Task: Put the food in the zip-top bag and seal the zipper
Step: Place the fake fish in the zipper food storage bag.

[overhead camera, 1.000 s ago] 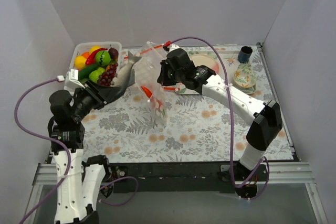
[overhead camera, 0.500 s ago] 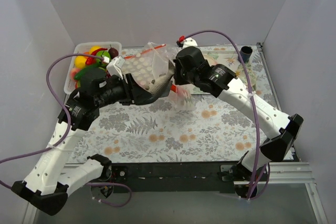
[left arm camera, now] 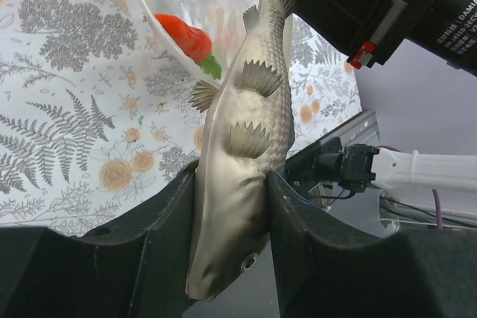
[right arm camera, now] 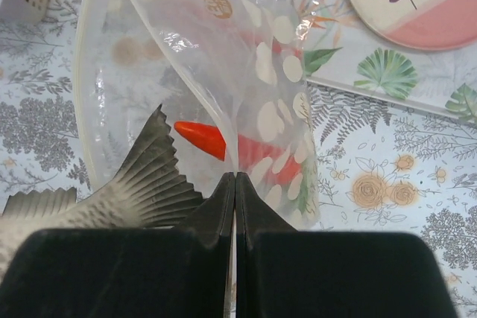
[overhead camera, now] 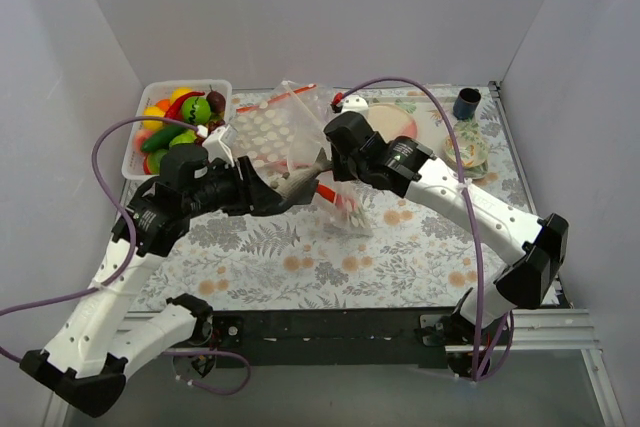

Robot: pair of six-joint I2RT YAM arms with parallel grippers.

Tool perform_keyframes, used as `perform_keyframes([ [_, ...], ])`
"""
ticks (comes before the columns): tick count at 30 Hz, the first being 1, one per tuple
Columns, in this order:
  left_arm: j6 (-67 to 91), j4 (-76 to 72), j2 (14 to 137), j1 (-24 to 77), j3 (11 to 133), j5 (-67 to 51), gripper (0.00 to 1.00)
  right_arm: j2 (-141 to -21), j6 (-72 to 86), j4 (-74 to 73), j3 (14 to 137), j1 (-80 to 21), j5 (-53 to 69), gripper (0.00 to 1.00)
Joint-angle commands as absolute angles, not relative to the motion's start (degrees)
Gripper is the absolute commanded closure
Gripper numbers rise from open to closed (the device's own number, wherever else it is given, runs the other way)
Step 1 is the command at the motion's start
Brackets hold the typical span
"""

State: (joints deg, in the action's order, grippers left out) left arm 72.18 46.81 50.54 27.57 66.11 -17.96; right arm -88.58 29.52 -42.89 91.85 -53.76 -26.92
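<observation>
My left gripper is clamped on the head end of the grey fish. It's shiny silver-grey with spiky fins, and its fanned tail is right at the mouth of the zip-top bag. My right gripper is pinched tight on the bag's edge; the bag is clear and crinkly with white dots, and there's a red chilli inside.

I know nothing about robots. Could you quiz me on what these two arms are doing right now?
1. True or false: the left tool grips a grey fish.
2. What is the right tool pinching? A. a spoon B. the zip-top bag C. a towel
3. Fill in: one thing already inside the bag is a red ____.

Key: 1 true; 2 B; 3 chilli.
</observation>
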Motion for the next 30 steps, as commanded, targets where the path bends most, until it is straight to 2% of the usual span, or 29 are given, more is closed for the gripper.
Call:
perform_keyframes([
  [1, 71.1, 47.99, 52.29, 27.86, 65.74, -17.23, 0.83, -86.22, 31.38, -39.12, 88.33, -54.23, -27.51, 0.99],
  [12, 70.84, 49.48, 56.77, 27.86, 64.51, -15.73, 0.85, -84.29, 31.9, -37.62, 85.69, -54.93, -29.36, 0.99],
  [25, 74.53, 42.28, 64.15, 27.86, 64.86, -17.14, 0.85, -87.1, 33.05, -34.98, 87.36, -60.2, -25.4, 0.99],
  [28, 75.67, 42.19, 67.05, 27.86, 66.61, -17.4, 0.85, -88.94, 32.96, -35.24, 89.46, -61.78, -25.22, 0.99],
  [30, 76.46, 42.36, 68.64, 27.86, 67.58, -16.53, 0.81, -90.17, 32.96, -35.51, 90.61, -62.49, -25.31, 0.99],
])
